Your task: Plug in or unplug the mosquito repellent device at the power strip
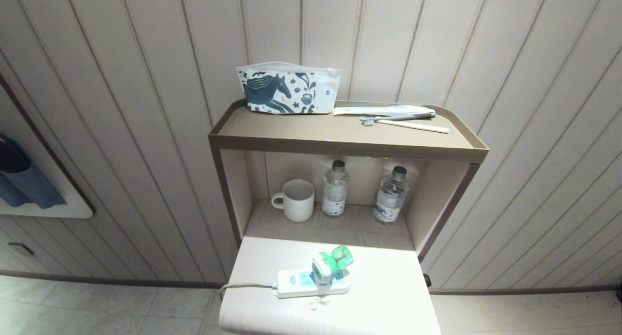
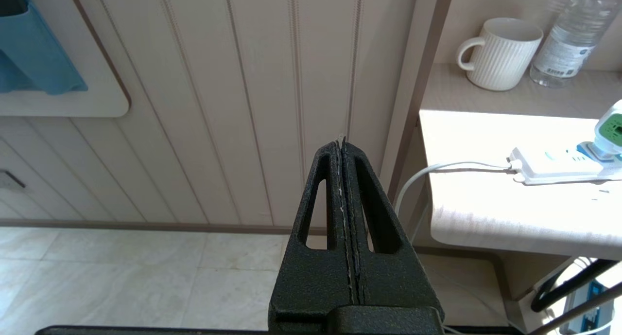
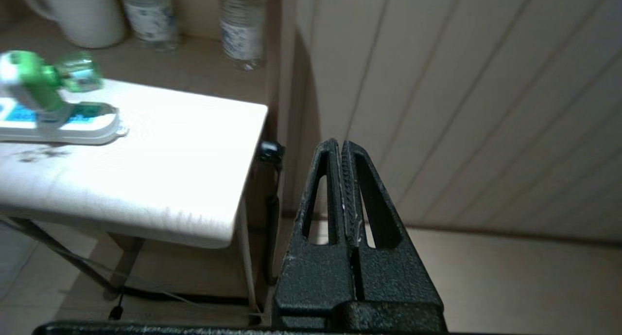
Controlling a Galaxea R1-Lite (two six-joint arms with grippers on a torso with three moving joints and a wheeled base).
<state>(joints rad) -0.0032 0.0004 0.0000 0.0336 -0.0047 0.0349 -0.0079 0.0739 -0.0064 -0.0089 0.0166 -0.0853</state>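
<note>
Right wrist view: right gripper (image 3: pixel 342 145) fingers pressed together, apparently well apart from mosquito repellent device (image 3: pixel 41 82).

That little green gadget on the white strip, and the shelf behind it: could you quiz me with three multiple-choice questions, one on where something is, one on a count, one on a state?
1. Where is the mosquito repellent device?
A. Plugged into the power strip
B. On the top shelf
C. Inside the mug

2. How many water bottles stand beside the mug?
A. One
B. Two
C. Four

3. How do the jaws of the left gripper and right gripper stand?
A. Both shut, holding nothing
B. Both wide open
C. One clamped on the device

Answers: 1 A, its white head sits in a socket. 2 B, two capped bottles show. 3 A, each wrist view shows them pressed together, away from the table.
</note>
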